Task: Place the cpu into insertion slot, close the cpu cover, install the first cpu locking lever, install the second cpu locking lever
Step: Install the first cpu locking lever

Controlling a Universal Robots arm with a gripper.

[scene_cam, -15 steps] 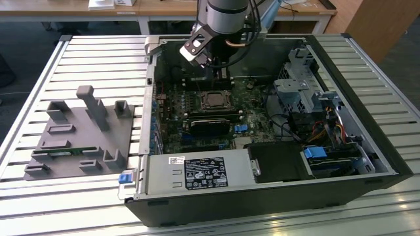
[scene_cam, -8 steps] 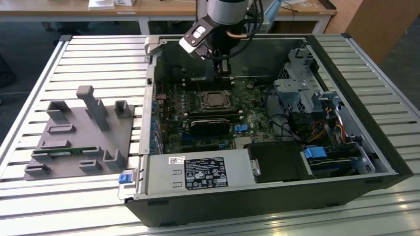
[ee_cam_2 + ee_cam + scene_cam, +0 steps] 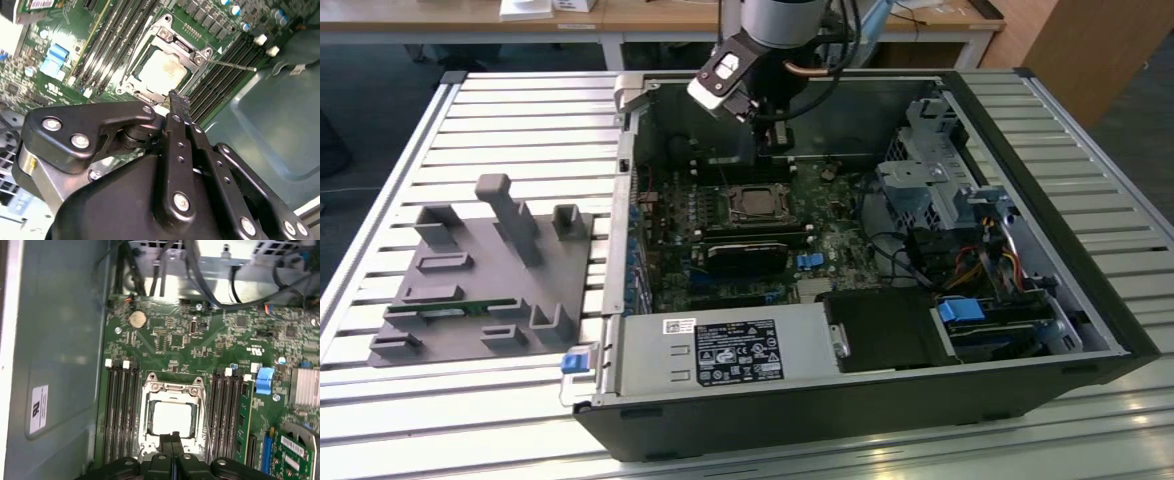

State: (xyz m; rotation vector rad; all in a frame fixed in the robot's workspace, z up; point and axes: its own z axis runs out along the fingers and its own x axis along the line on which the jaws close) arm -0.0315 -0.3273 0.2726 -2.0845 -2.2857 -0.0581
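Chip is seated in the socket under the lowered cover; it is judged light, stiff and fragile, best taken by its edges. Hand, pinched closed and empty, is seen at its twelve o'clock in the exterior view.

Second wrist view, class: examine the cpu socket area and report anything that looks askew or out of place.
A thin metal lever juts from a corner of the cpu cover out across the memory slots, rather than lying along the frame, so it looks unlatched. The cpu sits square in the cover's window.
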